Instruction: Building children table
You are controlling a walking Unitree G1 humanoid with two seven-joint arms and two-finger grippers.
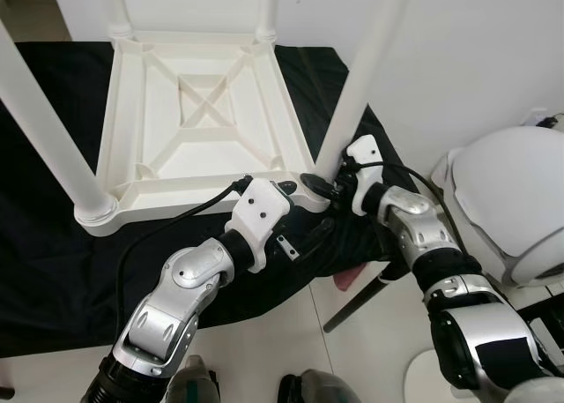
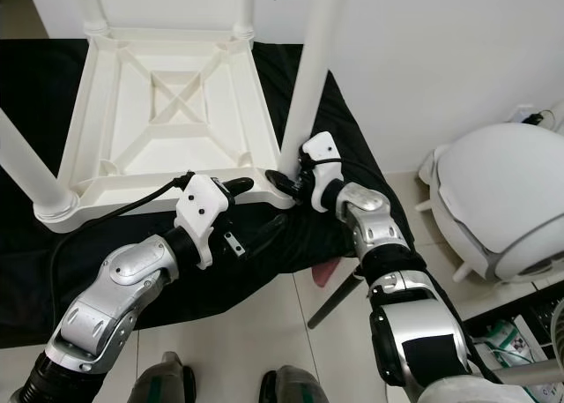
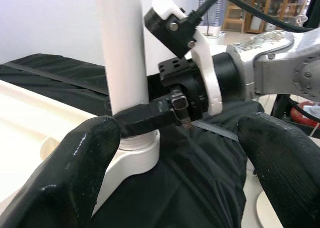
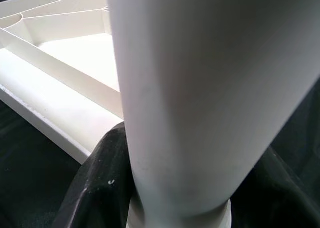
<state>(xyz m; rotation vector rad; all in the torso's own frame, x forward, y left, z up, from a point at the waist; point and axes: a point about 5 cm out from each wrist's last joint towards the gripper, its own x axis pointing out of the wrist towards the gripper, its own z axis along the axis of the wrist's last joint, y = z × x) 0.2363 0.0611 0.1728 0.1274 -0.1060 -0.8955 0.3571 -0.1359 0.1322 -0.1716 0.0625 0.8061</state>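
I have the right pincer point(image 2: 284, 179) closed around the near-right leg point(image 2: 310, 77), low down just above its socket. The upturned white table point(image 2: 167, 112) lies on a black cloth point(image 2: 26, 271), legs pointing up. My left pincer point(image 1: 308, 188) waits spread wide beside that same corner, gripping nothing. To seat this leg well I'd keep it plumb and press straight down into the collar; twisting off-axis could jam it. The leg is a smooth, round plastic tube; the underside is ribbed with a diagonal cross brace, matte and stiff-looking.
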